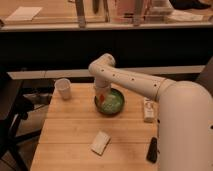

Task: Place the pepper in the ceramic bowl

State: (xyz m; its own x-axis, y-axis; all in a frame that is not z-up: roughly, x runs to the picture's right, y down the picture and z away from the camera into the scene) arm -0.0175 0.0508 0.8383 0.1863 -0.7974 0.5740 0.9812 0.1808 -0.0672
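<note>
The green ceramic bowl [115,104] stands on the wooden table [70,131], right of the middle. My gripper [102,96] points down over the bowl's left rim, at the end of the white arm that reaches in from the right. It is shut on the small red-orange pepper [101,98], which shows as a bit of orange at the fingertips just above the bowl's left inside edge. Most of the pepper is hidden by the gripper.
A small white paper cup [63,88] stands at the table's far left. A pale beige block [100,142] lies near the front. A white box [148,110] and a dark flat object [152,149] lie at the right, by the robot's body. A dark chair [10,112] stands left of the table.
</note>
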